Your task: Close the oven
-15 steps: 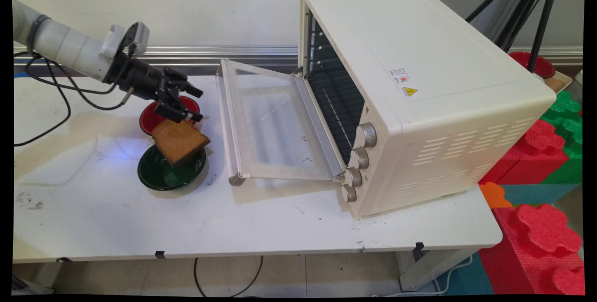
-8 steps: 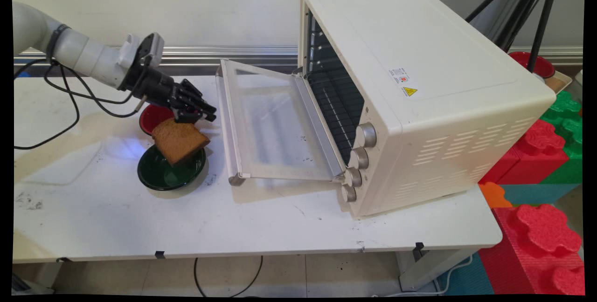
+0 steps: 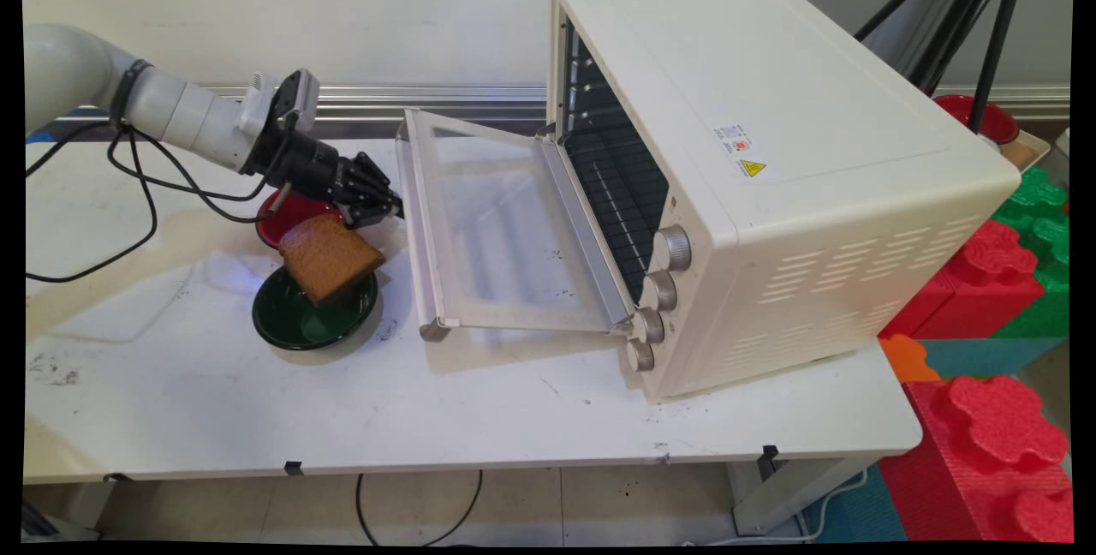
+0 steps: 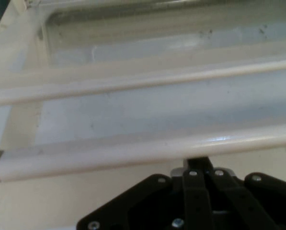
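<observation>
Pincer [image 3: 387, 205]: fingers together, empty, tips at door handle [image 4: 133, 151].
Door [image 3: 505, 221]: open, lying flat just ahead.
Toast [image 3: 330, 257]: just beneath, leaning on green bowl [image 3: 295, 324].
Red bowl [image 3: 282, 214]: under wrist.
Risk: probably slipping off handle; knocking toast with linkage.
Oven [image 3: 771, 152]: beyond door.

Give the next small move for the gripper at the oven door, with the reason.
Probably a short lift under the door handle. The gripper is shut, its tips just below the handle bar in the hand view, at the open oven door's outer edge. The door hangs fully down from the toaster oven, so raising that edge would swing it up.
</observation>
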### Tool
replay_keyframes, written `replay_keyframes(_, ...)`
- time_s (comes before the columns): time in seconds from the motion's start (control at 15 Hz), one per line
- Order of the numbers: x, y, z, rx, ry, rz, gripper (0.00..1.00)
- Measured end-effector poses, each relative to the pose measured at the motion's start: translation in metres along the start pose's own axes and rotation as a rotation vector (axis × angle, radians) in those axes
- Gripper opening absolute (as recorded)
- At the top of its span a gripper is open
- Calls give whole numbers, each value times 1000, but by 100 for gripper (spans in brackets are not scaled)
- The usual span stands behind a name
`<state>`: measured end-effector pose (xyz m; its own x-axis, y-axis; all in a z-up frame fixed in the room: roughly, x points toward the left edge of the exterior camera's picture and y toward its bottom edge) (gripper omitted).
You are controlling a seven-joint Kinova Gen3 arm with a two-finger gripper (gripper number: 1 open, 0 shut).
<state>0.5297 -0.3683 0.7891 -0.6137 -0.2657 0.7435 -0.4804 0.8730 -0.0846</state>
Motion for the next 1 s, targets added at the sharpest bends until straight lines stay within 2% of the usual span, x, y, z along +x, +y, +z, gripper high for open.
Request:
replay_keyframes(0.47, 1, 4, -3, 17, 84, 22, 0)
replay_keyframes(0.8, 16, 5, -13, 34, 183, 29, 0)
replay_keyframes(1.0, 36, 3, -19, 50, 257, 28, 0)
